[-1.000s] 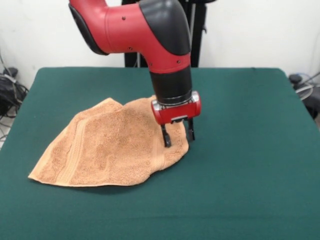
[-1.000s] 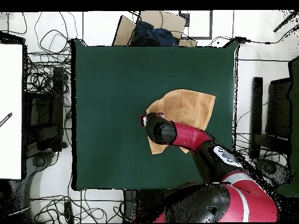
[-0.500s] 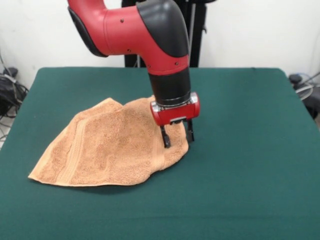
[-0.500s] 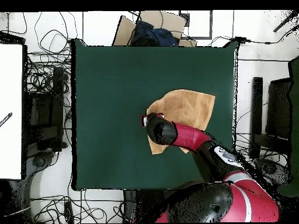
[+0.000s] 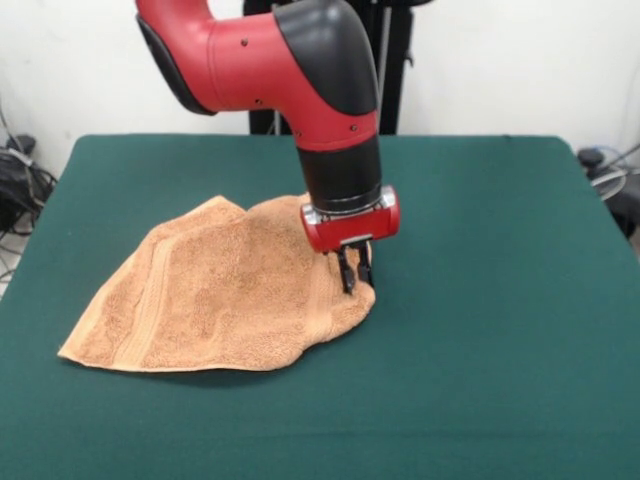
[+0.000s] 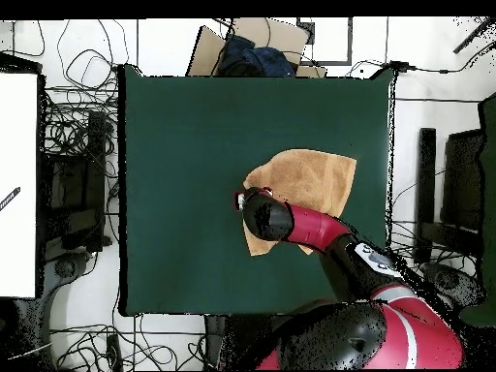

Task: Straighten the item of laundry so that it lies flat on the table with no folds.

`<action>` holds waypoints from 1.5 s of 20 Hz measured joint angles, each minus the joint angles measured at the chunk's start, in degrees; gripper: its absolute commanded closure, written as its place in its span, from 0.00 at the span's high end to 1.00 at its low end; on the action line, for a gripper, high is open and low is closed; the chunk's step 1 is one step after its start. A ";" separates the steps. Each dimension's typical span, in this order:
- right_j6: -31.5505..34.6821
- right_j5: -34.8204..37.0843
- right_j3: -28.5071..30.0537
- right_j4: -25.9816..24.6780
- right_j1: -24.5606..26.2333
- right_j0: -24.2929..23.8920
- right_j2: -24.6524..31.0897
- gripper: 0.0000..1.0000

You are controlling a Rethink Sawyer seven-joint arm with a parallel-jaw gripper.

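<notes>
The hand [image 5: 352, 276] is clenched on the right edge of the hand towel [image 5: 225, 290], its two black fingers [image 5: 346, 275] pressed close together with a pinch of cloth between them. From above the hand itself is hidden under the arm's black wrist [image 6: 263, 217], so the grasp cannot be seen there. The towel lies crumpled on the dark green tabletop [image 5: 500, 300], spreading from the hand toward the left in the front view, with a rounded fold at its lower edge and a woven band near the left corner. Cables [image 6: 77, 126] and a cardboard box [image 6: 254, 44] lie on the floor around the tabletop.
</notes>
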 measured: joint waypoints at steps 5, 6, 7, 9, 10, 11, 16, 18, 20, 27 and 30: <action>0.00 -0.14 0.00 -0.11 0.03 0.00 0.00 0.00; 0.00 -0.19 0.00 -0.11 0.04 0.01 -0.01 0.00; 0.00 -0.21 0.00 -0.11 0.04 0.02 -0.01 0.00; 0.00 -0.36 0.00 -0.14 0.04 0.05 -0.01 0.00; 0.00 -0.51 0.12 -0.28 -0.08 0.07 0.00 0.00; 0.00 -0.56 0.31 -0.30 -0.26 0.07 0.00 0.00; 0.00 -0.56 3.32 -0.30 -3.58 0.07 0.00 0.00; 0.00 -0.56 5.75 -0.27 -6.65 0.07 0.01 0.00; 0.00 -0.56 7.79 0.05 -9.28 -0.08 0.21 0.00; 0.00 0.29 12.25 2.77 -15.15 -1.53 2.46 0.00; 0.00 0.64 13.86 4.28 -17.12 -2.69 4.02 0.00</action>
